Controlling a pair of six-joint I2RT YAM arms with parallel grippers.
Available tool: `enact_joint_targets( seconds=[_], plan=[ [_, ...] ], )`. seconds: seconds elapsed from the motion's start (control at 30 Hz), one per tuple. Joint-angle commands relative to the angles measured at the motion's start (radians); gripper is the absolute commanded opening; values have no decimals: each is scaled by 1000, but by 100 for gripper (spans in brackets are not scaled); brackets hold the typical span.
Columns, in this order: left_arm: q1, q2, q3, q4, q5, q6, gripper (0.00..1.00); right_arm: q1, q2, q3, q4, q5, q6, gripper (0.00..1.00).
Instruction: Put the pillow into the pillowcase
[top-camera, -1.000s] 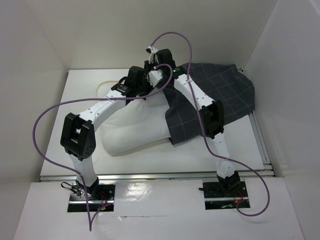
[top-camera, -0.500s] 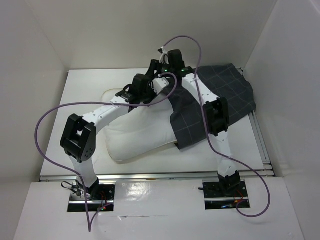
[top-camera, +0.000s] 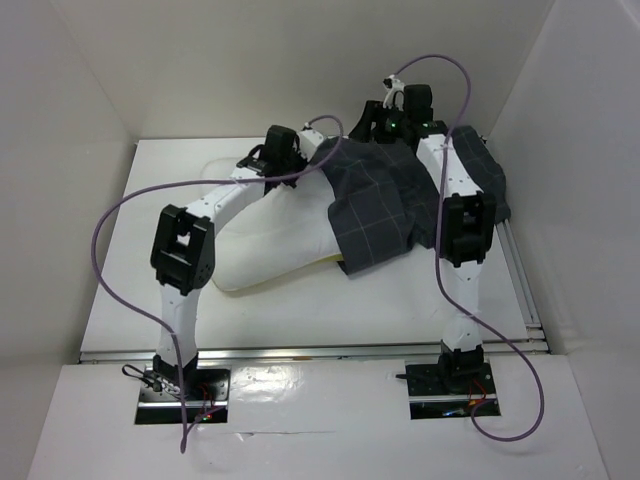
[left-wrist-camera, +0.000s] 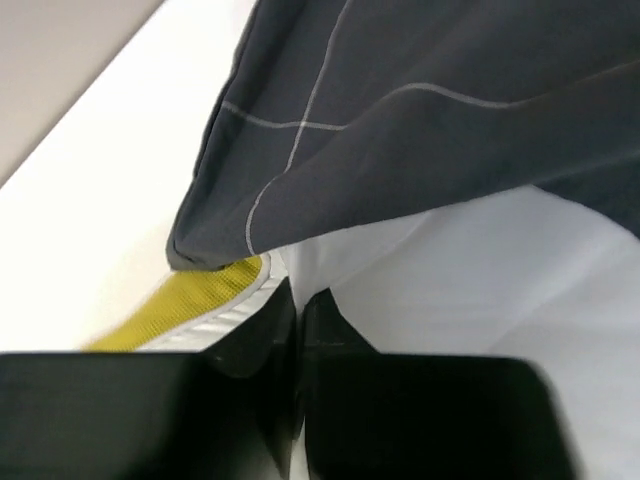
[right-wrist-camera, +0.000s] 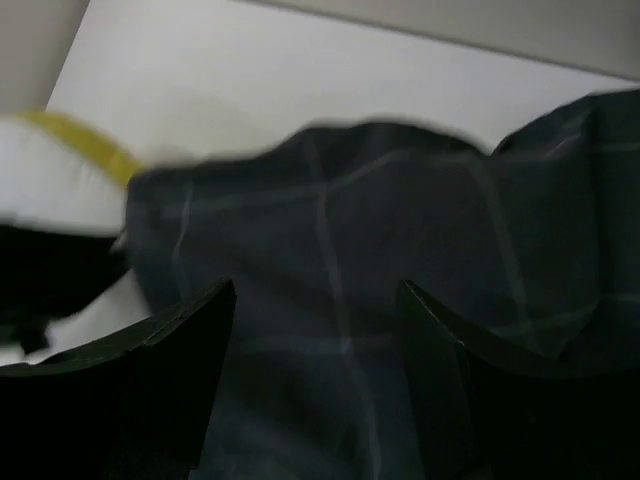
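Note:
The white pillow (top-camera: 270, 250) lies mid-table, its right part under the dark grid-patterned pillowcase (top-camera: 385, 200). My left gripper (top-camera: 303, 163) sits at the pillowcase's left rim. In the left wrist view its jaws (left-wrist-camera: 298, 305) stand almost together, nipping the white pillow (left-wrist-camera: 480, 290) beside the yellow trim (left-wrist-camera: 190, 300), with the pillowcase (left-wrist-camera: 420, 120) draped just above. My right gripper (top-camera: 388, 128) hovers over the pillowcase at the back. In the right wrist view it (right-wrist-camera: 315, 290) stands open above the pillowcase (right-wrist-camera: 350, 220), nothing between its fingers; the pillow (right-wrist-camera: 50, 180) shows at the left.
White enclosure walls close in on three sides of the white table (top-camera: 150, 200). A metal rail (top-camera: 522, 270) runs along the table's right edge. Purple cables (top-camera: 120, 210) loop above both arms.
The right gripper has let go of the pillowcase, opened, and swung right and back. The left arm shifted slightly back. The pillowcase now lies bunched further left over the pillow.

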Motion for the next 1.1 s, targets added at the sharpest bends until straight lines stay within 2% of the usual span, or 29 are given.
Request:
enact_joint_targets(
  seconds=[0.0, 0.03, 0.07, 0.13, 0.2, 0.3, 0.4, 0.57, 0.6, 0.7, 0.83, 0.87, 0.93, 1.0, 1.07],
  plan=[
    [64, 117, 230, -65, -85, -77, 18, 74, -155, -84, -77, -65, -186, 73],
    [64, 150, 327, -101, -94, -91, 29, 85, -189, -140, -93, -65, -213, 73],
    [75, 176, 363, -132, -94, -91, 53, 97, -206, -170, -103, -55, -237, 73],
    [84, 190, 387, -178, -59, -91, 68, 122, -256, -231, -103, -54, -294, 73],
    [95, 143, 333, -178, -36, -91, 83, 133, -287, -303, -103, -54, -322, 73],
    [104, 25, 215, -169, -36, -75, 85, 133, -367, -394, -123, -54, -385, 72],
    [104, -110, 109, -224, 39, 3, 86, 133, -453, -518, -143, -64, -473, 72],
    [104, -310, -53, -399, 314, 237, 88, 122, -637, -782, -34, 2, -578, 72],
    [95, -365, -78, -455, 323, 310, 88, 122, -657, -851, -20, 16, -592, 72],
    [64, -432, -193, -500, 323, 424, 93, 111, -703, -918, 9, 56, -613, 72],
    [-11, -517, -343, -500, 279, 523, 99, 91, -717, -931, 18, 65, -603, 72],
    [-31, -556, -383, -452, 262, 553, 99, 91, -717, -931, 18, 65, -603, 72],
    [-92, -613, -562, -332, 164, 629, 99, 91, -717, -931, 18, 65, -603, 72],
    [-123, -682, -732, -132, 86, 671, 99, 82, -717, -931, 18, 65, -592, 72],
    [-137, -683, -784, -53, 61, 665, 99, 82, -717, -931, 18, 65, -581, 72]
  ],
)
